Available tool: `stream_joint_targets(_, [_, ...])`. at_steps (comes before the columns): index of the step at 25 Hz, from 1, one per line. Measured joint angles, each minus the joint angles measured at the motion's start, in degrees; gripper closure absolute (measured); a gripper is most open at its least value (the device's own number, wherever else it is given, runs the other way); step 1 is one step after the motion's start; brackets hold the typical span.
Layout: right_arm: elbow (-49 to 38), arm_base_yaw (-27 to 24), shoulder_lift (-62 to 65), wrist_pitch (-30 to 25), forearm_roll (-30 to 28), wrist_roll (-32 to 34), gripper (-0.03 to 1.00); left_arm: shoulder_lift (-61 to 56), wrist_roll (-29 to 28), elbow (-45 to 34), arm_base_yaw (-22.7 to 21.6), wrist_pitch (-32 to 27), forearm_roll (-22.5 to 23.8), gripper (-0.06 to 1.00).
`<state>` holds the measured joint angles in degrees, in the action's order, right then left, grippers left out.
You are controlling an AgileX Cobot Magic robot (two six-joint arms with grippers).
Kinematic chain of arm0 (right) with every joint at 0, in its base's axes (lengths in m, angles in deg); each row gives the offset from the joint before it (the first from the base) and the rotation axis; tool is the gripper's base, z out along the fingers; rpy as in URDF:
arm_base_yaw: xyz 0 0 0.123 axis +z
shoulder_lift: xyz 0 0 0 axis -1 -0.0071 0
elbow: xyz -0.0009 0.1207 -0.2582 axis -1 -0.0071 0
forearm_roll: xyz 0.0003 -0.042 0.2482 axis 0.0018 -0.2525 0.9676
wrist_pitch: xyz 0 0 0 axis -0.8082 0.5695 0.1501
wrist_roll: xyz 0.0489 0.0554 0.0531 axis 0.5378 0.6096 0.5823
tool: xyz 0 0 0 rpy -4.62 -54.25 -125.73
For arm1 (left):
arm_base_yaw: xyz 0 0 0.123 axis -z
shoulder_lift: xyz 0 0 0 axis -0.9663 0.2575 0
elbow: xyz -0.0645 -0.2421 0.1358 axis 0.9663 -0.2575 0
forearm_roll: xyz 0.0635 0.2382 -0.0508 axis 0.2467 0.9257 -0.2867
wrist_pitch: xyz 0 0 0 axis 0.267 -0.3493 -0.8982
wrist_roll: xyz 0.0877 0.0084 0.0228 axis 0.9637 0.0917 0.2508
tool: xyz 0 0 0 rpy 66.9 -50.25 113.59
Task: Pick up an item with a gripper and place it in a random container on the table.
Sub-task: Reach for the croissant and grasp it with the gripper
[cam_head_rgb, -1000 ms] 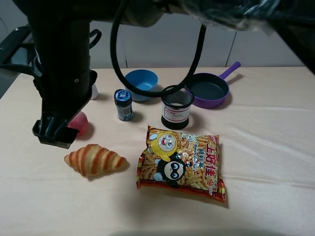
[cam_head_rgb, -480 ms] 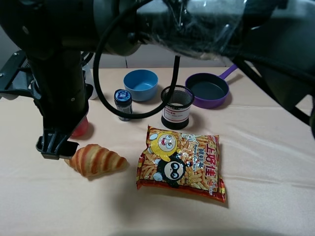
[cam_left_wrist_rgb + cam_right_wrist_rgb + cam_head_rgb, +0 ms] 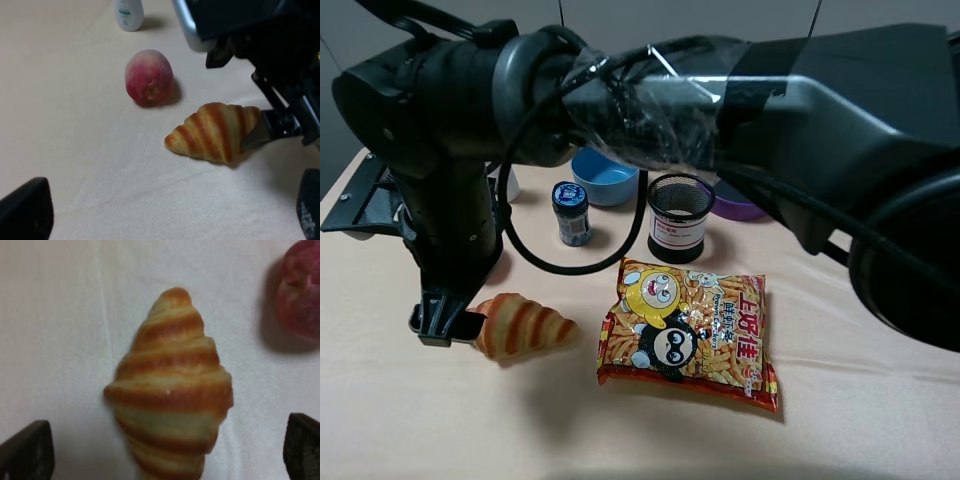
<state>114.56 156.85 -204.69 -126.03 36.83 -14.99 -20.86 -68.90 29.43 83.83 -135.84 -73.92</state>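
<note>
The right arm reaches across the table (image 3: 860, 400) and its right gripper (image 3: 445, 320) hangs low at the far left of the exterior view. Its jaws are spread and hold nothing. The croissant (image 3: 523, 325) lies on the cloth just beside this gripper, on its right. From the right wrist, the right gripper (image 3: 165, 450) shows two dark fingertips (image 3: 25, 450) well apart, with the broad middle of the croissant (image 3: 170, 390) lying in line between them. From the left wrist, one of the right gripper's fingers (image 3: 280, 125) sits right against the croissant's (image 3: 212, 131) end; whether it actually touches cannot be told. The peach (image 3: 149, 77) rests near the gripper, just past the croissant and apart from it, and a small white bottle (image 3: 130, 12) stands farther off behind it. The left gripper (image 3: 167, 215) is also released, its fingertips (image 3: 25, 212) wide apart over bare cloth, and the croissant lies ahead of it, out of its reach. Going right from the right gripper in the exterior view, there is a blue-capped jar (image 3: 570, 212), then a blue bowl (image 3: 605, 178) behind it. Next comes a black mesh cup (image 3: 679, 217), with the orange snack bag (image 3: 688, 333) lying flat in front of it. The purple frying pan (image 3: 738, 206) sits well apart from the gripper, beyond the cup, and only a sliver of its rim shows under the arm.
</note>
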Motion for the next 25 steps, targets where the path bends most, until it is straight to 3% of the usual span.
stream_joint_targets(25, [0.04,0.00,-7.58,5.14,0.24,-0.58,0.27,0.00,0.00,0.00,0.00,0.00,0.00,-0.04])
